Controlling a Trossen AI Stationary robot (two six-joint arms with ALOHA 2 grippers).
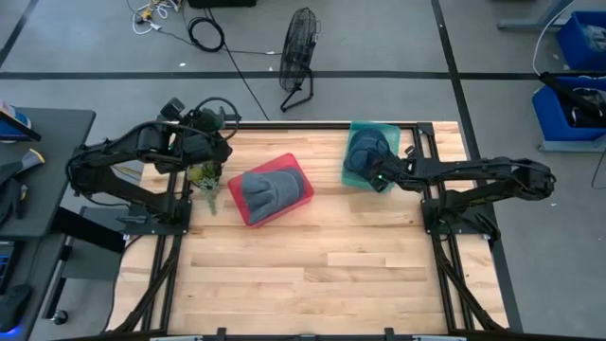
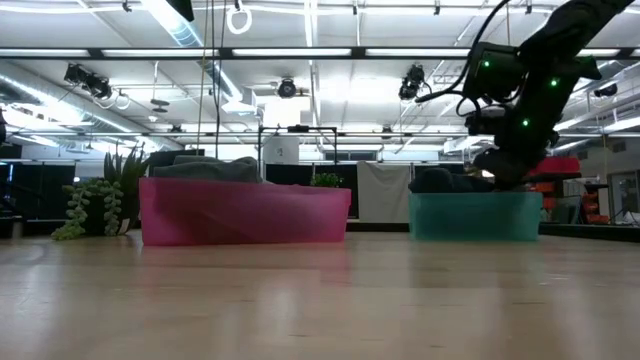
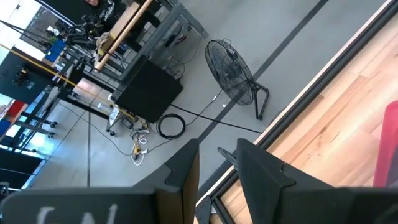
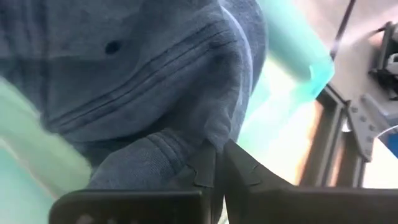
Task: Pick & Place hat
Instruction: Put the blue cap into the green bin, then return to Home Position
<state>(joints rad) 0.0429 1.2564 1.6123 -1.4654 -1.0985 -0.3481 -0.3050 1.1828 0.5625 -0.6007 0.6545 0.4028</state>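
Observation:
A blue-grey hat (image 1: 365, 150) lies in a teal bin (image 1: 386, 131) at the table's far right; the right wrist view is filled by the hat (image 4: 143, 68). My right gripper (image 1: 380, 177) reaches into that bin at its near end and is shut on the hat; the low view shows the gripper (image 2: 505, 178) dipping behind the bin wall (image 2: 475, 215). A second grey hat (image 1: 268, 189) rests in a pink bin (image 1: 301, 170) at the table's middle. My left gripper (image 1: 225, 123) waits raised over the far left corner, its fingers a little apart and holding nothing. My right gripper pinches a raised fold of the hat's cloth (image 4: 186, 149) between its two fingers (image 4: 245, 168), at the hat's near end. It comes slanting down from the table's right. The hat lies in the teal bin.
A small green plant (image 1: 204, 176) stands near the left edge beside the pink bin. Black frame rails (image 1: 431, 204) run along the table's sides. A floor fan (image 1: 298, 52) and cables lie beyond the far edge. Bare wood (image 1: 312, 275) stretches across the near half.

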